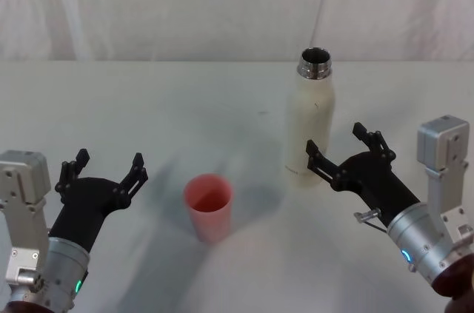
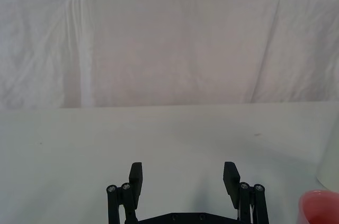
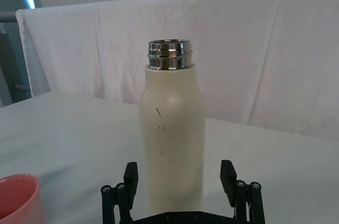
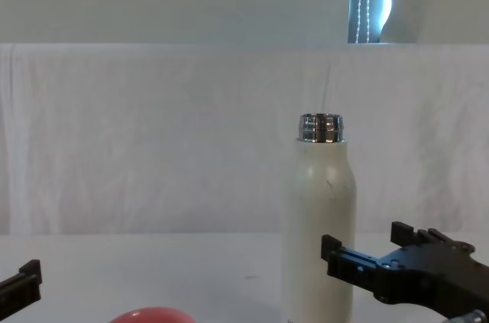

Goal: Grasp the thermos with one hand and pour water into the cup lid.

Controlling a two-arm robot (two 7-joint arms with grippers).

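Thermos: tall cream-white steel bottle with shiny threaded neck (image 1: 311,124), uncapped, upright on white-clothed bench (image 1: 148,106), far right of centre.
Cup lid: small salmon-red cup (image 1: 209,206), mouth up, left of and nearer than thermos, well apart from it.
Right hand: black clamp (image 1: 345,152) on silver-grey wrist, fingers spread wide, just beside thermos lower body at its right, not yet touching; wrist view shows bottle centred between the fingers (image 3: 131,177).
Left hand: black clamp (image 1: 104,169), fingers apart, idle left of cup lid, holding nothing.
Handling: rigid, smooth painted wall, likely slippery; likely heavy if full, top-heavy when tipped.
Grip spot: straight mid-body below shoulders, squeeze firmly.
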